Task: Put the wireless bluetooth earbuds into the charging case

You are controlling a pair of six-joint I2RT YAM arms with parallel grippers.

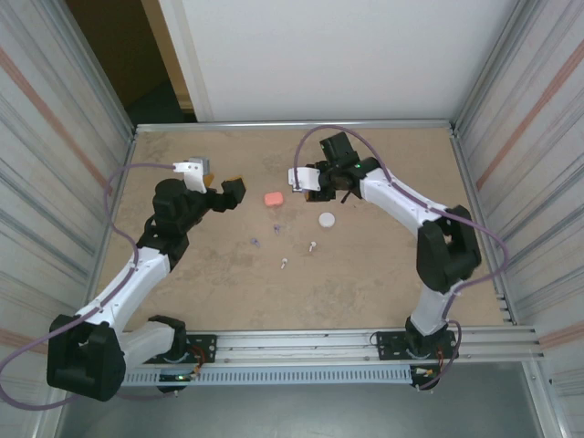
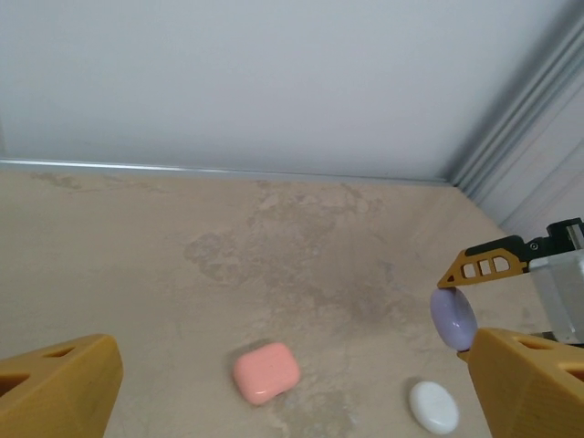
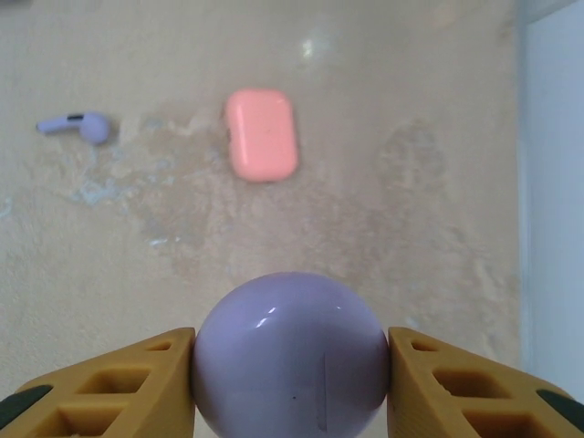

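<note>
My right gripper is shut on a round purple charging case, held above the table with the lid closed. From the left wrist view, that purple case hangs at the right, between the right gripper's fingers. A coral case and a white case lie closed on the table. Two purple earbuds and two white earbuds lie loose nearer the arms. One purple earbud lies left of the coral case. My left gripper is open and empty, left of the coral case.
Metal rails edge the tan table, with corrugated walls on both sides and a white panel behind. The white case lies below the held purple one in the left wrist view.
</note>
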